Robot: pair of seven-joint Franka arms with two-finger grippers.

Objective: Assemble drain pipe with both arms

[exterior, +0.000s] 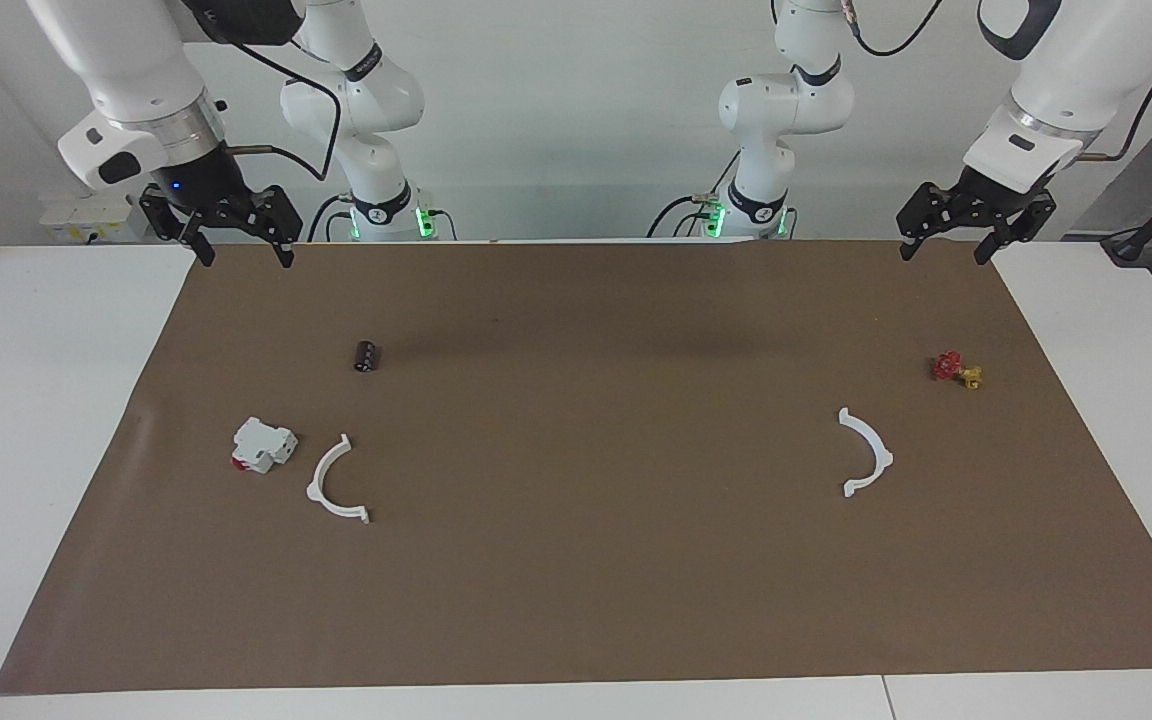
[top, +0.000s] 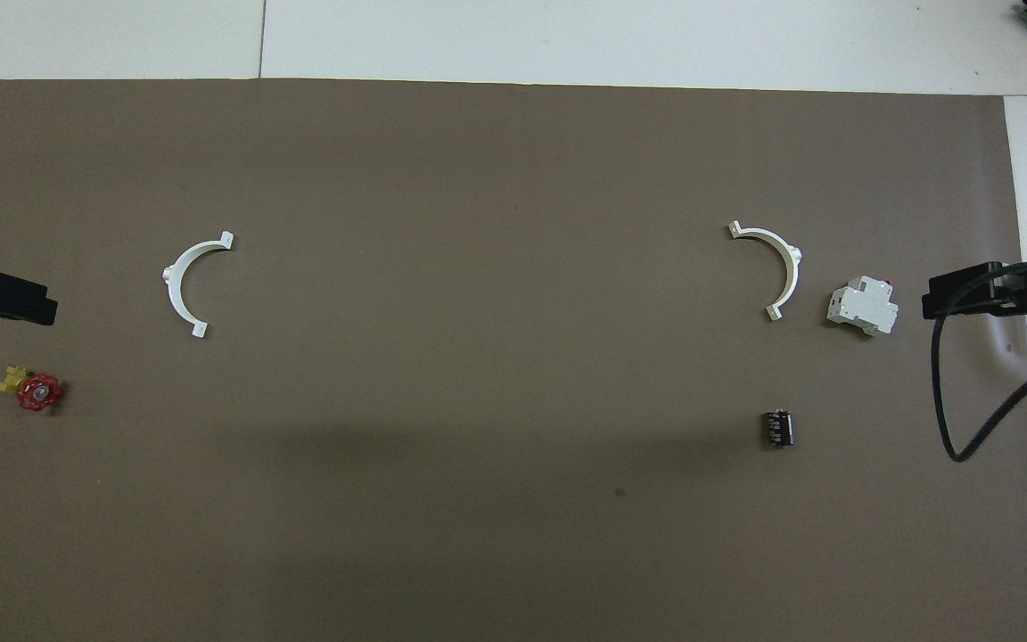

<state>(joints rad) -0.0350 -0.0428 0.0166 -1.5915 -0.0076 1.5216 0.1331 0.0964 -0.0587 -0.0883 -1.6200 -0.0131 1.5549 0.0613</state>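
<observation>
Both tools are held spread and holding nothing: the left tool [exterior: 976,232] and right tool [exterior: 233,232] hang above the left and right ends of the brown mat [exterior: 576,600]. One white half-ring [exterior: 336,483] is found on the mat just beside the white box [exterior: 263,445]; the other half-ring [exterior: 866,452] is well apart, near the red valve [exterior: 954,369]. A thin, flat arc could be pushed along instead of gripped, and the box could be nudged.
</observation>
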